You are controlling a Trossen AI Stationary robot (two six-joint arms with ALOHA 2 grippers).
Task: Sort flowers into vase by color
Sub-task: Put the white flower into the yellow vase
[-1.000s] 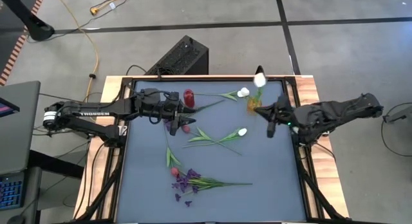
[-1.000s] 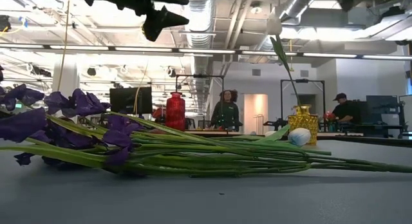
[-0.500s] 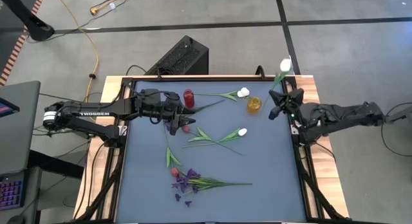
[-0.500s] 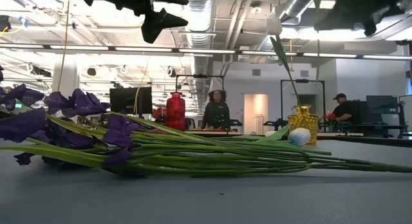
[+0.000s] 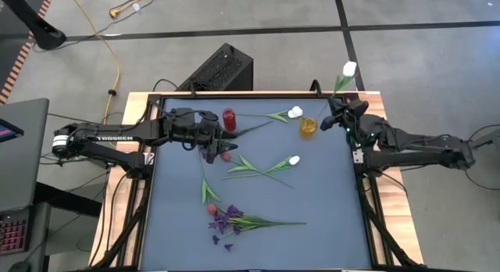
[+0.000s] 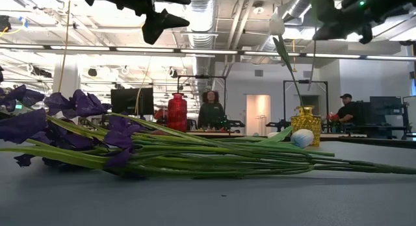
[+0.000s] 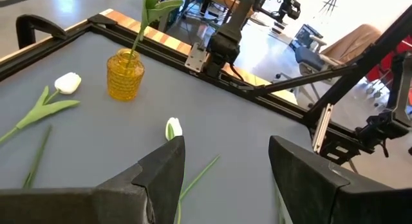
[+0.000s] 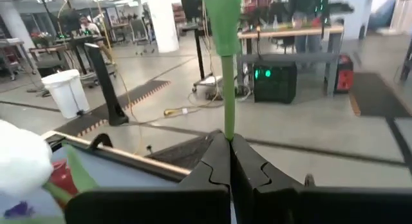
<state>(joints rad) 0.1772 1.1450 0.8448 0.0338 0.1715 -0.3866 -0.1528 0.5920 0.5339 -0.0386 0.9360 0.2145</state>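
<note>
My right gripper (image 5: 336, 108) is over the table's far right corner, shut on a white tulip (image 5: 349, 68). Its bud shows beyond the far edge. The yellow vase (image 5: 308, 126) stands just left of it, with another white tulip (image 6: 277, 25) upright inside. My left gripper (image 7: 225, 166) hangs open in the air beside the red vase (image 5: 229, 117). Two white tulips (image 5: 295, 112) (image 5: 294, 159), red buds (image 5: 225, 156) and a purple bunch (image 5: 234, 221) lie flat on the mat. My right gripper pinches the tulip's thin green stem (image 8: 227, 114) between its two shut fingertips (image 8: 215, 163). The stem lies across the fingers and rises above them, with a leaf (image 8: 222, 18) higher up. The flower is lifted clear of the table, bud uppermost.
A raised black frame (image 5: 234, 94) rims the grey mat. A black box (image 5: 223, 69) sits on the floor past the far edge. People stand in the room behind (image 6: 209, 109). The near right part of the mat (image 5: 328, 217) is bare.
My right gripper has drawn back from mid-table toward the far right corner, staying shut on the tulip. The bud has travelled from above the yellow vase out past the far edge. The left arm has kept still.
</note>
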